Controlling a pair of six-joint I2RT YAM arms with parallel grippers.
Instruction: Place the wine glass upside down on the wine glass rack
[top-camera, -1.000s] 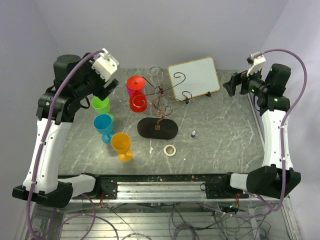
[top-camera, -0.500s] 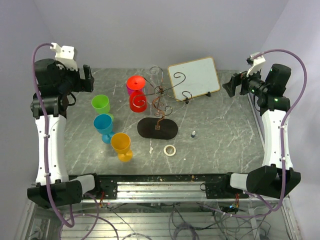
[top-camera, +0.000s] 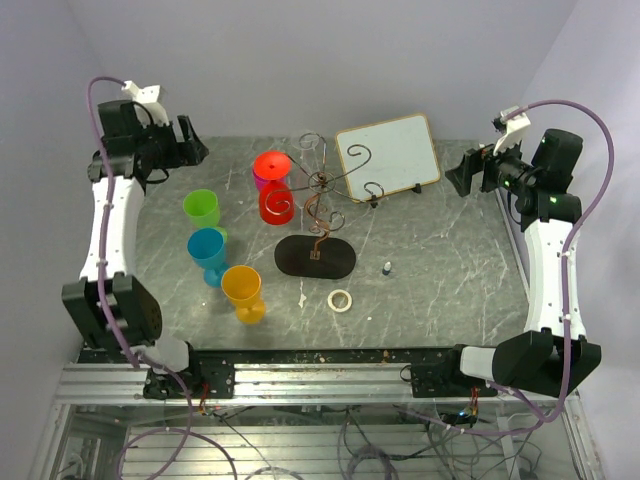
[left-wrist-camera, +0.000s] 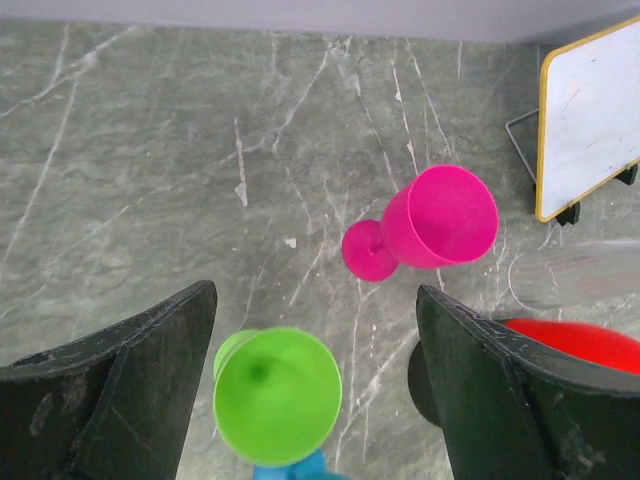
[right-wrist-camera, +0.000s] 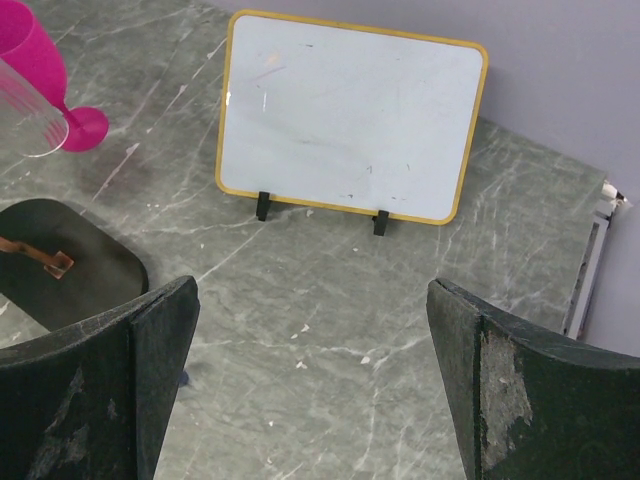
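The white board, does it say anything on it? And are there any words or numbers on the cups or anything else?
No text can be read anywhere in these views.
White board: no words, only faint smudges and tiny specks.
Green goblet: plain, no label.
Pink goblet: plain, no label.
Tiny blue-topped object: too small to tell whether it has writing.

We see left gripper (left-wrist-camera: 315, 300) fingers spread apart, nothing held; green cup (left-wrist-camera: 277, 395) between them, pink glass (left-wrist-camera: 430, 225) beyond, whiteboard (left-wrist-camera: 590, 120) top right.
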